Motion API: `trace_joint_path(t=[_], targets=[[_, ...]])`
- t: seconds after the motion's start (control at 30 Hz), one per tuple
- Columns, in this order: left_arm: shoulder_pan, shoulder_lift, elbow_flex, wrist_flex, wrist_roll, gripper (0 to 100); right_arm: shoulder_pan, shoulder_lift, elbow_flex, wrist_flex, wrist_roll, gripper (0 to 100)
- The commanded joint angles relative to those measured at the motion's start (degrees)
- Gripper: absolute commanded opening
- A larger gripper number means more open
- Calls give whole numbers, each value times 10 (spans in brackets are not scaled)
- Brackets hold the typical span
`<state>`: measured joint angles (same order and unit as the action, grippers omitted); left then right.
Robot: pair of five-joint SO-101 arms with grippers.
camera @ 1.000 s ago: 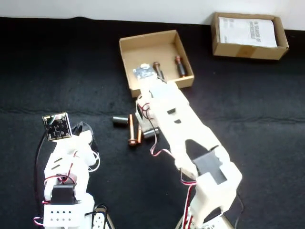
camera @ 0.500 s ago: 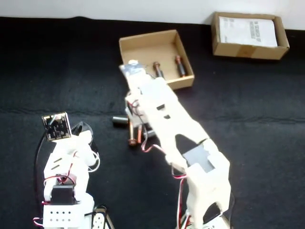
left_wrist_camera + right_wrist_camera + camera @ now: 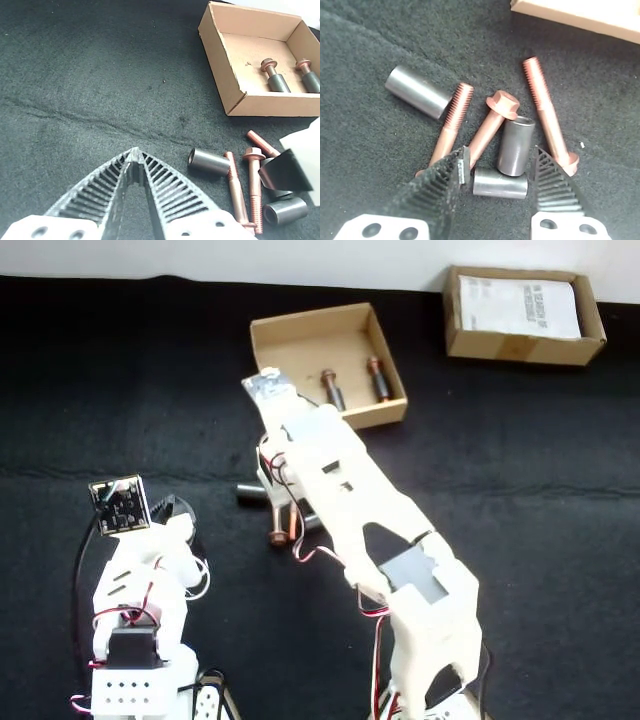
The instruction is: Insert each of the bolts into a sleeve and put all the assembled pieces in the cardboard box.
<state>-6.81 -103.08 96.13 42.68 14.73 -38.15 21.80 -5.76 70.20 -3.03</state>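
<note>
Right gripper (image 3: 500,153) is held apart over loose bolts (image 3: 492,125) and sleeves (image 3: 515,145); left gripper (image 3: 135,154) is seen pressed together.

High view: fixed, set above, looking down over the whole table (image 3: 560,540). Left wrist view: low, slanting across the cloth toward the cardboard box (image 3: 280,104). Right wrist view: close above loose bolts (image 3: 490,125) and sleeves (image 3: 515,145). Shared by all three: that cluster beside the box.
</note>
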Motion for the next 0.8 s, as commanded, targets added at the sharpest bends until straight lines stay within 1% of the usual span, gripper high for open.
trace_joint_path(t=[0.0, 0.33, 0.77], targets=[[-7, -3, 9, -1, -5, 17, 0, -2, -18, 0, -4, 183], [-7, -3, 9, -1, -5, 17, 32, 43, -18, 6, -5, 183], [-7, -3, 9, -1, -5, 17, 30, 121, -25, -22, -2, 181]])
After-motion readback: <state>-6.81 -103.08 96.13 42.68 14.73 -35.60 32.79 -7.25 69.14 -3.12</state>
